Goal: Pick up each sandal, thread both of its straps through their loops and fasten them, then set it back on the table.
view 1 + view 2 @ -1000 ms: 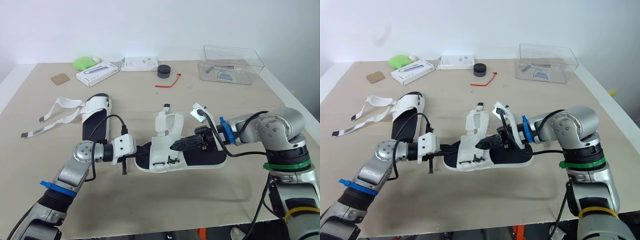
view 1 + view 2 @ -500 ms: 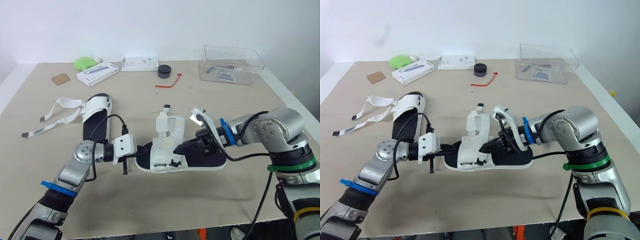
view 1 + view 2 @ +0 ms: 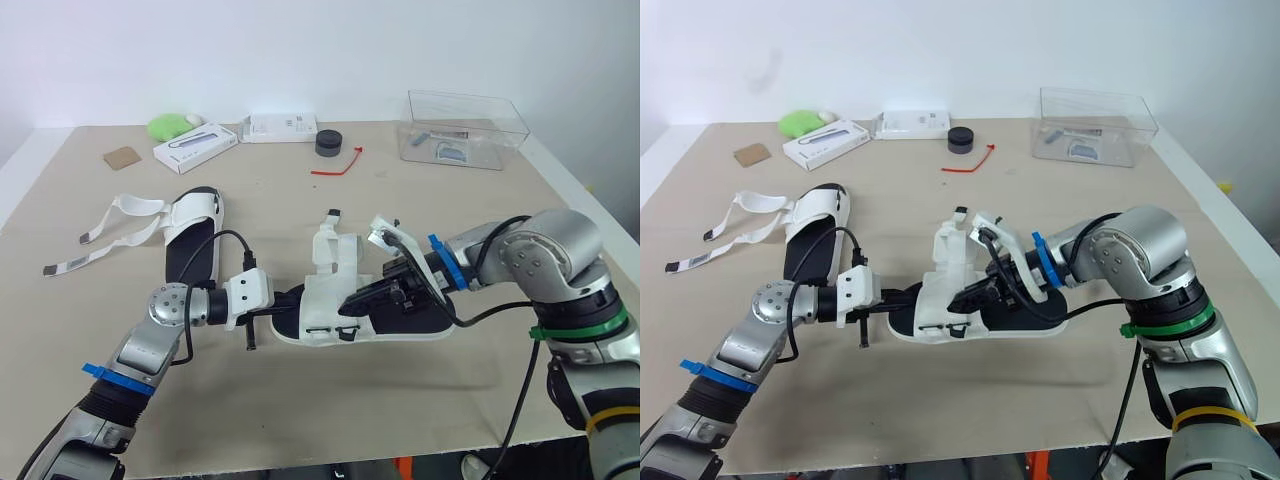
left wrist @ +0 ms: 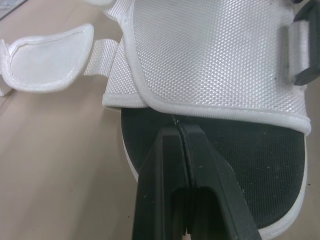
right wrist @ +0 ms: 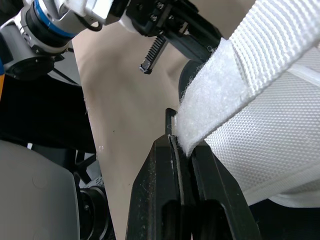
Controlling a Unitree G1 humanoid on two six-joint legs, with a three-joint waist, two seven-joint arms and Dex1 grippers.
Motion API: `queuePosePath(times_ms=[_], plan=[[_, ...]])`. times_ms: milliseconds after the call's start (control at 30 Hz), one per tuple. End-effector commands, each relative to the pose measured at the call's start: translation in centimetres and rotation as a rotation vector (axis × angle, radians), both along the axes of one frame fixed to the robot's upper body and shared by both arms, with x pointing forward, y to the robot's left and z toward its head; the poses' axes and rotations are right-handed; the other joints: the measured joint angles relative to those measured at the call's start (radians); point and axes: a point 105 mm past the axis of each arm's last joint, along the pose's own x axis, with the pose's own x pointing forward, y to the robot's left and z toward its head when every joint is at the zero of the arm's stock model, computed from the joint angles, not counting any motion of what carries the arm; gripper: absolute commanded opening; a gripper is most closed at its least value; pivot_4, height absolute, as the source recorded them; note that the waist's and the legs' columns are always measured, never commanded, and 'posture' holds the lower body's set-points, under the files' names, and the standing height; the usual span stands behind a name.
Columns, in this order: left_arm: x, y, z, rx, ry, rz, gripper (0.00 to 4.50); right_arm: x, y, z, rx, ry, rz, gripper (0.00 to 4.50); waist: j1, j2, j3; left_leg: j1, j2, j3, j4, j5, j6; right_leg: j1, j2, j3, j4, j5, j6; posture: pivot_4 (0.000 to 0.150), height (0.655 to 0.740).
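**Two sandals, two grippers, one table**

First sandal [image 3: 192, 245] lies on the table [image 3: 330, 410], far left, its two straps loose. At centre, the left gripper [image 3: 292, 298], fingers pressed together, touches the second sandal [image 3: 420, 322]. The right gripper [image 3: 352, 304] pinches one strap [image 5: 240, 65].

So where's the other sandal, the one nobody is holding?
In the left eye view, the other sandal lies on the robot's left of the table, nearer than the brown card, beside the held sandal.
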Motion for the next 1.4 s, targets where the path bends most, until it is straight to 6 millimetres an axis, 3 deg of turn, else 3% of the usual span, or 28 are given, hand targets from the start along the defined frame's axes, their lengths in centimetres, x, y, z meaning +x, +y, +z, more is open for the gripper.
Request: queuePosePath(times_ms=[33, 133, 200, 433, 600, 700, 767, 800, 1200, 1333, 1367, 1400], plan=[[-0.4, -0.1, -0.6, 0.022, 0.016, -0.007, 0.0, -1.3, 0.1, 0.3, 0.02, -0.009, 0.053, 0.03, 0.0, 0.0, 0.0, 0.0, 0.0, 0.0, 0.0, 0.0, 0.0, 0.0, 0.0, 0.0, 0.0, 0.0, 0.0, 0.15, 0.74], [-0.4, -0.3, -0.7, 0.022, 0.018, -0.014, 0.0, -0.7, 0.0, -0.3, 0.043, -0.08, 0.029, 1.0, 0.0, -0.001, -0.001, 0.0, 0.0, 0.0, 0.0, 0.0, 0.0, 0.0, 0.0, 0.0, 0.0, 0.0, 0.0, 0.15, 0.74], [-0.4, -0.3, -0.7, 0.024, 0.018, -0.017, 0.0, 0.2, -0.1, 0.1, 0.065, -0.13, -0.008, 1.92, -0.001, 0.0, 0.0, 0.0, 0.0, 0.0, 0.0, 0.0, 0.0, 0.0, 0.0, -0.001, 0.0, 0.0, 0.0, 0.15, 0.74], [-0.2, -0.3, -0.7, 0.028, 0.015, -0.02, 0.0, 1.9, -0.4, 2.8, 0.146, -0.137, -0.079, 1.92, 0.0, 0.0, 0.0, 0.0, 0.0, 0.0, 0.002, 0.0, 0.0, 0.001, 0.0, 0.0, 0.0, 0.0, 0.002, 0.15, 0.74], [-0.3, -0.4, -0.7, 0.028, 0.015, -0.024, 0.0, 2.4, -0.5, 2.9, 0.156, -0.105, -0.118, 1.92, 0.0, 0.0, 0.0, 0.0, 0.0, 0.0, 0.002, 0.0, 0.0, 0.001, 0.0, 0.0, 0.0, 0.001, 0.0, 0.15, 0.74], [-0.4, -0.3, -0.7, 0.029, 0.016, -0.024, 0.0, 2.3, -0.5, 2.6, 0.153, -0.077, -0.125, 1.1, 0.0, 0.0, 0.0, 0.0, -0.001, 0.0, 0.002, 0.0, 0.0, 0.001, -0.001, 0.0, 0.0, 0.001, 0.0, 0.15, 0.74], [-0.4, -0.3, -0.7, 0.03, 0.016, -0.023, 0.0, 2.0, -0.3, 2.3, 0.15, -0.065, -0.119, 0.17, 0.0, 0.0, 0.0, 0.0, -0.001, 0.0, 0.002, 0.0, 0.0, 0.001, -0.001, 0.0, 0.0, 0.001, 0.0, 0.15, 0.74], [-0.4, -0.2, -0.7, 0.031, 0.015, -0.022, 0.0, 1.7, -0.2, 2.1, 0.149, -0.057, -0.111, 0.05, 0.0, 0.001, 0.0, 0.0, -0.001, 0.0, 0.002, 0.0, 0.0, 0.001, -0.001, 0.0, 0.0, 0.001, 0.0, 0.15, 0.74], [-0.5, -0.2, -0.9, 0.033, 0.017, -0.02, 0.0, -1.4, -0.1, -1.0, 0.07, -0.104, -0.049, 0.05, 0.0, 0.001, 0.0, 0.0, -0.001, -0.001, 0.002, 0.0, 0.0, 0.001, -0.001, 0.0, 0.0, -0.001, 0.003, 0.15, 0.74], [-0.5, -0.3, -0.8, 0.031, 0.017, -0.024, 0.0, -1.7, -0.3, -0.7, 0.071, -0.148, -0.026, 0.05, -0.001, 0.001, -0.001, 0.0, -0.001, 0.0, 0.002, 0.0, 0.0, 0.001, -0.001, 0.0, 0.0, -0.002, 0.005, 0.15, 0.74], [-0.5, -0.4, -0.8, 0.03, 0.017, -0.026, 0.0, -1.4, -0.3, -0.2, 0.077, -0.199, -0.026, 0.72, 0.0, 0.001, -0.001, 0.0, -0.001, 0.0, 0.002, 0.0, 0.0, 0.001, -0.001, 0.0, 0.0, -0.002, 0.005, 0.15, 0.74], [-0.5, -0.4, -0.8, 0.03, 0.017, -0.027, 0.0, -0.9, -0.6, 0.2, 0.069, -0.238, -0.042, 1.02, 0.0, 0.001, -0.001, 0.0, -0.001, 0.0, 0.002, 0.0, 0.0, 0.001, -0.001, 0.0, 0.0, -0.002, 0.005, 0.15, 0.74]])
